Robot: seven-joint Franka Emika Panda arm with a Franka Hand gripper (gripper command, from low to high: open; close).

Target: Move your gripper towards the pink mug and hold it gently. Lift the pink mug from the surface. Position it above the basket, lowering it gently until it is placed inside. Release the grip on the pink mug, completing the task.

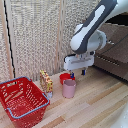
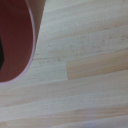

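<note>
Four things stand on the pale wooden floor (image 1: pixel 95 100), and going from the exterior view's left the first is the basket (image 1: pixel 22 101), near and low, with its mouth open upward and its blue-grey handle folded down along the rim, which leaves the opening free for something to be lowered in. Just to the right of it, a little farther back, stands a small yellow and red carton (image 1: pixel 46 81), upright. Next comes the pink mug (image 1: pixel 69 88), upright on the floor and apart from the basket, with nothing holding it yet. Right behind the mug, and partly hidden by it, sits a low red bowl (image 1: pixel 64 77).

Above and slightly to the right of the mug hangs the gripper (image 1: pixel 76 72), pointing down from the big white and grey arm (image 1: pixel 92 30) that reaches in from the far right. It seems placed there to come down over the mug's rim. Its fingers are small and dark in this view, and they are spread apart; they do not look to touch the mug.

The wrist view shows a curved pink rim with a dark red inside against the planks, probably the mug or the bowl, but I cannot tell which. One dark fingertip shows there, at the left edge.
</note>
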